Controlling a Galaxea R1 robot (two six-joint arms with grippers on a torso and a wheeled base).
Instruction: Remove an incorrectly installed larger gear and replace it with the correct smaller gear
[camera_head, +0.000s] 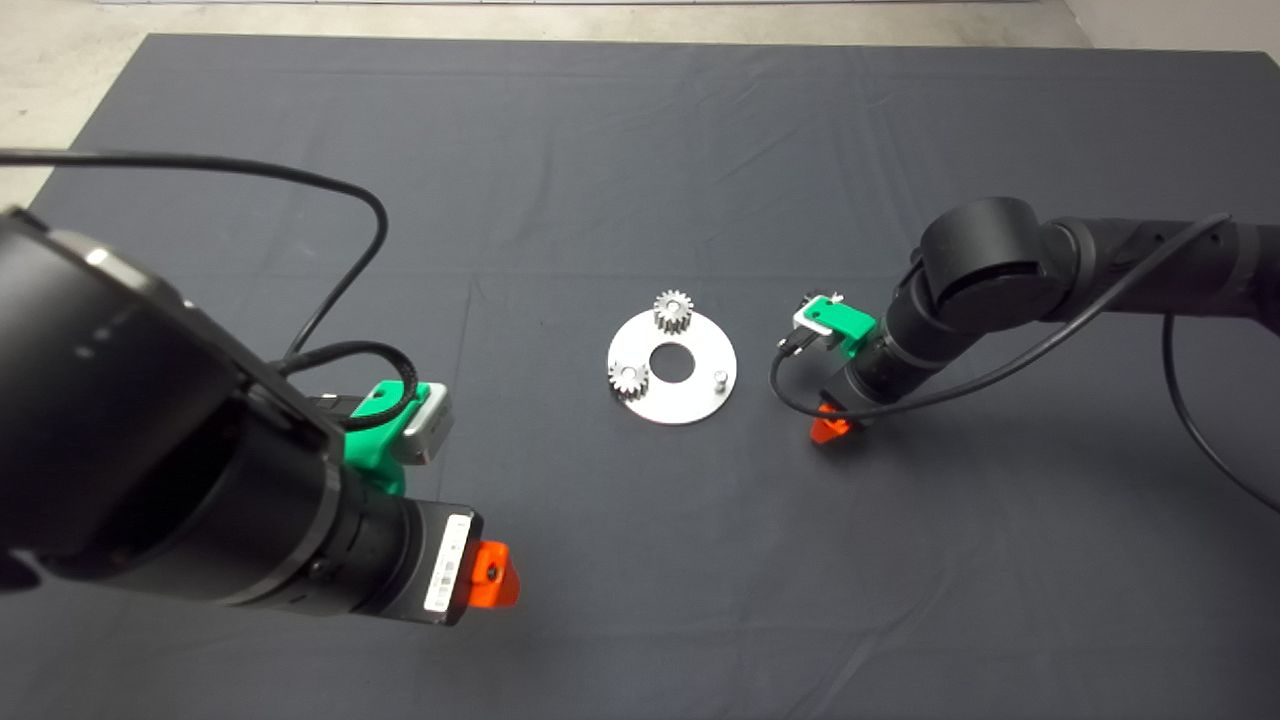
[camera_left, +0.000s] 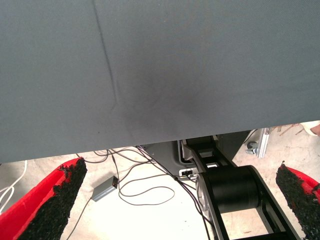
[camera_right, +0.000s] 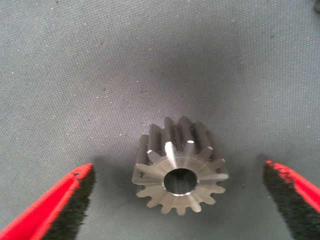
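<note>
**A:** Right gripper (camera_right: 178, 169) is low over the mat (camera_head: 640, 150), just to the right of the round metal plate (camera_head: 690, 405). What do the fingers show?

**B:** They are spread wide, one red finger (camera_right: 60, 205) on each side, gripping nothing. The larger gear (camera_right: 181, 167) lies on the mat between them, clear of both pads. It is shiny, with long pointed teeth, and its bore faces the wrist camera.

**A:** From above I can't see that gear at all, because the right arm (camera_head: 1000, 270) covers the spot. Only a bit of red finger shows under the wrist.

**B:** And on the plate?

**A:** Two small pale gears are on it. One small gear (camera_head: 673, 310) is at the far rim and the other small gear (camera_head: 628, 378) is on the left side. A bare peg (camera_head: 720, 378) stands on the right side, and the centre hole (camera_head: 671, 362) is open.

**B:** Left side?

**A:** The left gripper (camera_head: 493, 575) is well apart from the plate, at the near left of the mat. In its wrist view the fingers (camera_left: 55, 200) are wide apart and hold nothing. Beyond the mat's edge there is pale floor, with loose cables (camera_left: 145, 185) and a small grey box (camera_left: 105, 188).
</note>
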